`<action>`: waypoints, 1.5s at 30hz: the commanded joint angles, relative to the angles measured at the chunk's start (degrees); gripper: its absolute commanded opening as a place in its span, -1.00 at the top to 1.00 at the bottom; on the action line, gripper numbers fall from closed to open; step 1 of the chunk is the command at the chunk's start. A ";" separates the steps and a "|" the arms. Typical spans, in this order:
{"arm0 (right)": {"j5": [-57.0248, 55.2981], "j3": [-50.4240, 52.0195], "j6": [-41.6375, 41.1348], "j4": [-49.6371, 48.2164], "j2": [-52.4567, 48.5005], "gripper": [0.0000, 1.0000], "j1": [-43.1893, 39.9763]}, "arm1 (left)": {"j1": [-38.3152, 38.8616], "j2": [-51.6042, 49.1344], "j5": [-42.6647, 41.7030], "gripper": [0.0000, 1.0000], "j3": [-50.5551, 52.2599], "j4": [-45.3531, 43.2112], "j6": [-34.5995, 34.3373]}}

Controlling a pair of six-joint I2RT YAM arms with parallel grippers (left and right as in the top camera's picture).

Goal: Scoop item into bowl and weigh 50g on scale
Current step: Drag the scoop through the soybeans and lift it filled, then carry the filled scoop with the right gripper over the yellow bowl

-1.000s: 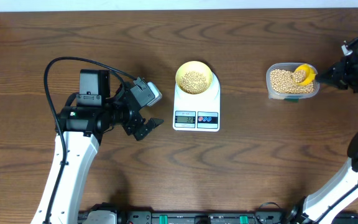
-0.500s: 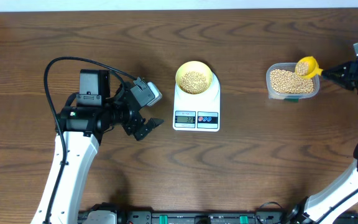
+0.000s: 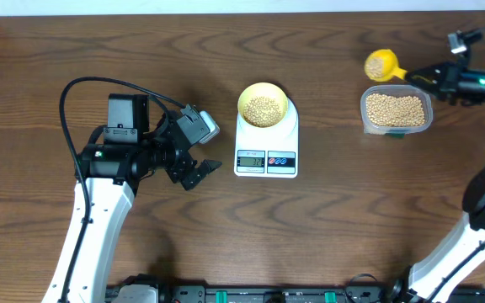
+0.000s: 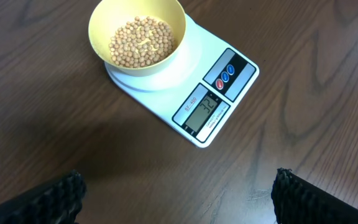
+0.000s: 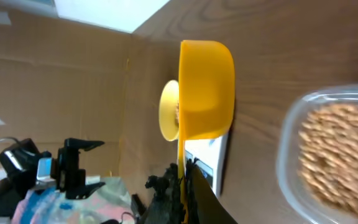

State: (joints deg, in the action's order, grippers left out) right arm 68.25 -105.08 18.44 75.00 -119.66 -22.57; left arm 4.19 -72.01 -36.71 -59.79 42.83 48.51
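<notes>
My right gripper (image 3: 421, 77) clamps the scoop (image 5: 207, 87) by its handle, cup level so no beans (image 3: 381, 63) spill (bowl (image 4: 169, 22) on the scale (image 4: 166, 102) wants more, I'd say); left gripper (image 3: 199, 172) spread wide, idle.

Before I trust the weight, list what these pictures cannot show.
Scoop load: right wrist, its own wall hides it.
Tub: right wrist, blurred, cut by the right edge.
Right gripper: right wrist, dark, cut by the bottom edge.

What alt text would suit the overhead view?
The right gripper holds a yellow scoop beside a clear tub of beans. At centre, a yellow bowl with more beans sits on a white scale; the left gripper is open, left of it.
</notes>
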 commanded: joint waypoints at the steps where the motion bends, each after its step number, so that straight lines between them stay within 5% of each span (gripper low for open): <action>1: 2.86 -0.87 -8.83 -4.83 -1.36 0.98 5.49 | -0.31 -0.39 0.31 -0.95 -0.02 -0.02 0.94; 11: 2.16 -0.87 -30.88 -26.51 -1.36 0.98 19.65 | -0.31 -0.39 0.31 -0.95 -0.02 -0.04 0.94; 45: -30.23 -6.56 -27.04 -14.47 -1.31 0.97 39.01 | -0.31 -0.39 0.31 -0.95 -0.02 -0.02 0.94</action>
State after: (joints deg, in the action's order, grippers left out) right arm 43.33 -107.18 -11.53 58.39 -120.57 15.40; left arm 4.16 -72.01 -36.69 -59.79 42.83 48.51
